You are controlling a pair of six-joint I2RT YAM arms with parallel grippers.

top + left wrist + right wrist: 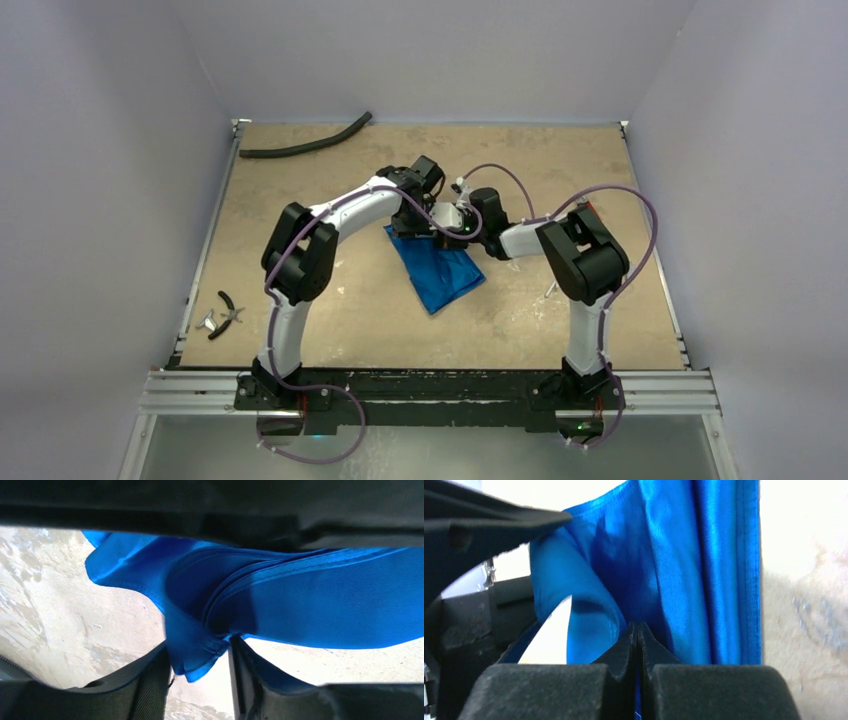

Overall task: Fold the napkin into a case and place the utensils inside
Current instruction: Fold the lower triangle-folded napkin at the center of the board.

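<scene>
Two claws, both clamped on napkin (441, 276) at its far end, about centre of table (560, 170). Left gripper (200, 649) looks pinched on bunched fold. Right gripper (638, 628) has fingers pressed tight, cloth between. You're mid-fold imo: cloth already narrow oblong running toward near edge, not proper case yet. Loading step all left. Heads up, can't pick out utensils for sure. Small shiny bits (207, 321) by left edge too tiny to call. Arms hide pinched end from above.
</scene>
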